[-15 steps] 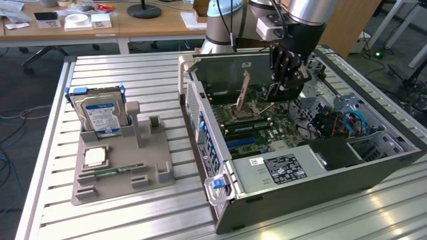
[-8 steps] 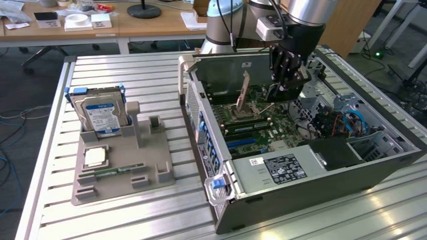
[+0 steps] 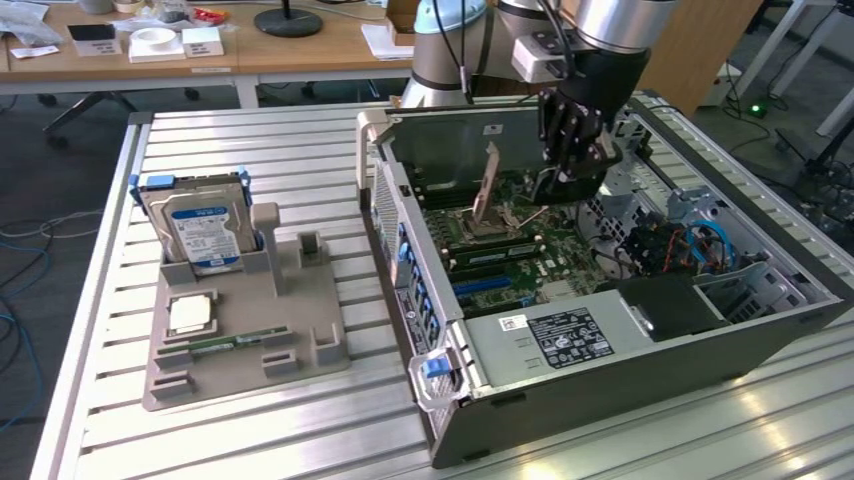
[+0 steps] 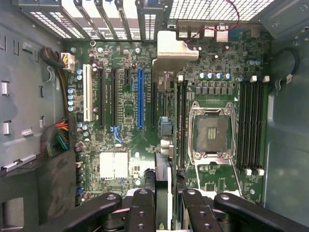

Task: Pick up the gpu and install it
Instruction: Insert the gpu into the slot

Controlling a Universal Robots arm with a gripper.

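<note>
The gripper (image 3: pixel 567 188), upper right in the exterior view, is closed on the gpu (image 4: pixel 163 169), edge-on over the motherboard (image 4: pixel 125 111). The card seems beside the blue slot (image 4: pixel 140 96), so it could strike board parts.

The gpu (image 4: pixel 163 164) edge-on, faces hidden by gripper (image 4: pixel 163 181)

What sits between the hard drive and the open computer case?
In the exterior view, two bare uprights of the grey parts holder, then slatted table.
</note>
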